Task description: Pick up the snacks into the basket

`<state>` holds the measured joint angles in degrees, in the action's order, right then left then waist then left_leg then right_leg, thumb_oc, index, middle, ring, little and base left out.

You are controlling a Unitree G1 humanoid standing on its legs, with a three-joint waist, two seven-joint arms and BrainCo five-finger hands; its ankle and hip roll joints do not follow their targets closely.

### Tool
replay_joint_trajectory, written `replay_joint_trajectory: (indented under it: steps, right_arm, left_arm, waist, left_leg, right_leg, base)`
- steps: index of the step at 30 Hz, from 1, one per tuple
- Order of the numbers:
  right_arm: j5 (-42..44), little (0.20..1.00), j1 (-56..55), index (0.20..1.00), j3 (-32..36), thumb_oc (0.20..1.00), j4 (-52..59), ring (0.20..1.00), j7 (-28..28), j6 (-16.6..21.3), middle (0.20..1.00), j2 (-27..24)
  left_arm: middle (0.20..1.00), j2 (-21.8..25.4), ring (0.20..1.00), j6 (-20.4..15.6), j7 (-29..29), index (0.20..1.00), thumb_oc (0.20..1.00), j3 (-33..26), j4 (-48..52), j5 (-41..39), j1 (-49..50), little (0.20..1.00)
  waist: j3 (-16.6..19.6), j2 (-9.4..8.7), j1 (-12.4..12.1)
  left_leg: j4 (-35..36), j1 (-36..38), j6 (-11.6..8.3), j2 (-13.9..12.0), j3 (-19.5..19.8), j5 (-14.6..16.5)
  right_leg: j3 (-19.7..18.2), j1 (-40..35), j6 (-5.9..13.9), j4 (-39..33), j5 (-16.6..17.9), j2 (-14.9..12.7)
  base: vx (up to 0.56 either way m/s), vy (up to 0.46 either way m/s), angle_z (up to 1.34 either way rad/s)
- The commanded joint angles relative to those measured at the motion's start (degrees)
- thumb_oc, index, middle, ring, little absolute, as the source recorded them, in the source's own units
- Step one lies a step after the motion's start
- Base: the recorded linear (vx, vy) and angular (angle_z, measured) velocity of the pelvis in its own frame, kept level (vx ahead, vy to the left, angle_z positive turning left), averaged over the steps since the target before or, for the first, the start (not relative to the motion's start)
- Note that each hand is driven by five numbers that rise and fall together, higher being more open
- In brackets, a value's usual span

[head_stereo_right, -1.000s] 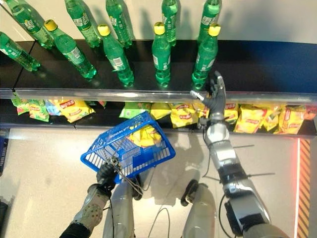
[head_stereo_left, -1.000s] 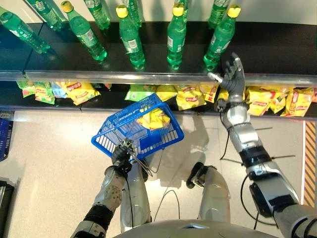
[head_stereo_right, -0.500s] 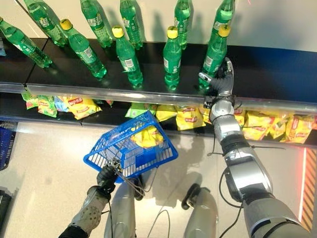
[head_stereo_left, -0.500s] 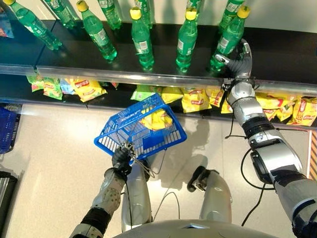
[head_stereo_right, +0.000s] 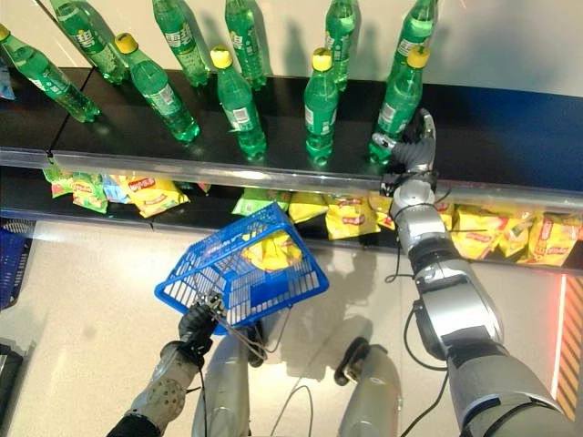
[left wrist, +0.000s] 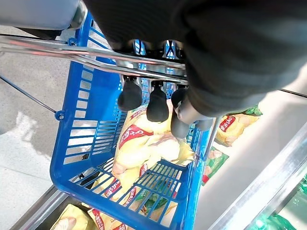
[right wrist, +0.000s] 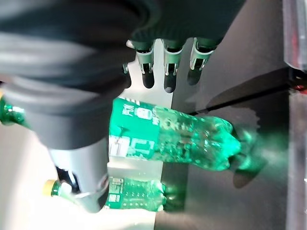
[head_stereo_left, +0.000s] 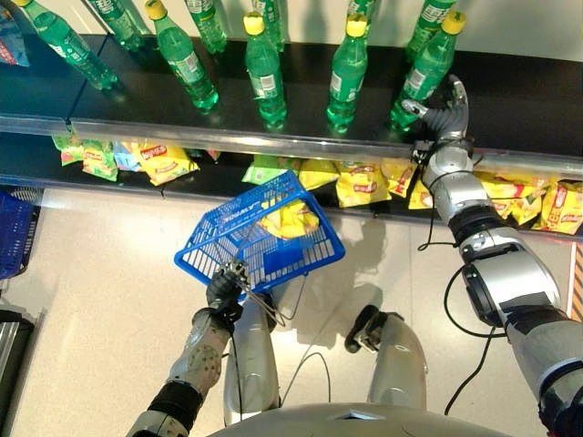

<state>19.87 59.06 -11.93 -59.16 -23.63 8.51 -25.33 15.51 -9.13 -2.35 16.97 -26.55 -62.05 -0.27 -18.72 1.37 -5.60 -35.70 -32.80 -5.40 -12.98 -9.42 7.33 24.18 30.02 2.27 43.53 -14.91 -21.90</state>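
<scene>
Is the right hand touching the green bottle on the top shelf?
Cannot tell. In the right wrist view the right hand's fingers hang beside the green bottle, but neither contact nor a gap shows plainly.

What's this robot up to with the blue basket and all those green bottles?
It is gathering snacks. Its left hand grips the wire handle of a blue basket that already holds yellow snack bags. Its right hand is up on the top shelf, open, right beside a green bottle. More yellow snack bags on the lower shelf have not been collected.
</scene>
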Motion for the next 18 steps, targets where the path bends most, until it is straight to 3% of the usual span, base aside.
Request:
replay_joint_trajectory:
  steps: [1,3,4,5,7,9,10,11,18]
  right_arm:
    - [0.91,1.0,6.5,1.0,-0.88,1.0,-2.16,1.0,-0.24,2.15,1.0,-3.33]
    - [1.03,1.0,6.96,1.0,-1.11,1.0,-3.02,1.0,-0.08,2.11,1.0,-3.31]
    - [0.97,1.0,8.19,1.0,-1.68,1.0,-4.51,1.0,0.18,1.93,1.0,-3.58]
    - [1.25,1.0,8.71,1.0,-1.73,1.0,-4.99,1.0,0.3,1.96,1.0,-3.51]
    - [1.54,1.0,9.92,1.0,-2.12,1.0,-6.11,1.0,0.51,1.94,1.0,-3.85]
    - [1.48,1.0,10.84,1.0,-2.76,1.0,-7.15,1.0,0.74,1.93,1.0,-4.08]
    - [1.48,1.0,11.3,1.0,-3.03,1.0,-7.68,1.0,0.88,1.92,1.0,-4.14]
    - [1.15,1.0,11.76,1.0,-3.54,1.0,-8.36,1.0,1.05,1.71,1.0,-4.07]
    - [-0.16,1.0,15.23,1.0,-6.3,1.0,-12.48,1.0,2.43,0.82,1.0,-4.31]
  left_arm:
    - [0.2,-0.67,0.2,0.51,1.5,0.2,0.2,4.66,5.67,-3.0,4.94,0.2]
    - [0.2,-0.66,0.2,0.53,1.55,0.2,0.2,4.71,5.68,-3.01,5.01,0.2]
    - [0.2,-0.42,0.2,0.53,1.74,0.2,0.2,4.9,5.96,-3.01,5.0,0.2]
    - [0.2,-0.39,0.2,0.59,1.75,0.2,0.2,5.11,5.93,-3.03,5.02,0.2]
    - [0.2,-0.3,0.2,0.59,1.84,0.2,0.2,5.29,5.87,-3.07,4.9,0.2]
    - [0.2,-0.11,0.2,0.57,1.96,0.2,0.2,5.5,5.69,-3.08,4.92,0.2]
    - [0.2,-0.09,0.2,0.54,1.99,0.2,0.2,5.56,5.65,-3.06,4.74,0.2]
    - [0.2,-0.06,0.2,0.52,2.0,0.2,0.2,5.59,5.4,-3.0,4.73,0.2]
    - [0.2,0.33,0.2,0.44,2.42,0.2,0.2,5.88,5.92,-3.12,4.61,0.2]
  waist:
    - [0.61,1.1,-1.03]
    - [0.69,1.13,-1.11]
    - [0.74,1.11,-1.2]
    - [0.76,1.14,-1.25]
    - [0.71,1.14,-1.39]
    - [0.81,1.13,-1.54]
    - [0.74,1.15,-1.55]
    - [0.76,1.13,-1.69]
    - [0.5,1.2,-2.29]
  left_leg:
    - [-0.33,0.72,1.54,-0.11,-1.03,0.15]
    - [-0.9,1.24,0.89,-0.11,-0.63,1.64]
    - [-0.12,0.9,1.5,0.02,-0.92,0.0]
    - [-0.66,1.4,0.85,-0.03,-0.49,1.47]
    - [0.1,1.0,1.44,0.11,-0.71,-0.15]
    - [-0.54,1.53,0.84,0.08,-0.16,1.46]
    - [0.3,1.07,1.48,0.21,-0.54,-0.25]
    - [-0.38,1.63,0.83,0.15,-0.13,1.39]
    - [0.46,1.95,0.86,0.49,0.28,0.9]
  right_leg:
    - [-0.82,-2.37,5.75,-4.57,7.45,0.94]
    - [-1.28,-2.82,6.56,-3.9,6.23,0.99]
    - [-0.66,-2.65,5.88,-4.81,7.6,0.98]
    - [-1.13,-3.09,6.67,-4.12,6.31,1.07]
    - [-0.58,-2.9,5.91,-4.94,7.57,1.07]
    - [-1.05,-3.25,6.76,-4.09,6.2,1.12]
    - [-0.48,-2.97,5.96,-5.01,7.59,1.08]
    - [-0.92,-3.48,6.81,-4.24,6.25,1.12]
    - [-0.69,-4.01,6.95,-4.37,6.43,1.09]
  base:
    - [-0.06,-0.001,0.02]
    - [0.0,0.0,0.0]
    - [0.08,-0.024,0.02]
    - [-0.06,-0.012,0.02]
    - [0.01,-0.01,0.04]
    - [0.04,-0.012,0.05]
    - [0.0,0.0,0.0]
    - [0.0,0.0,0.0]
    - [0.01,-0.002,0.0]
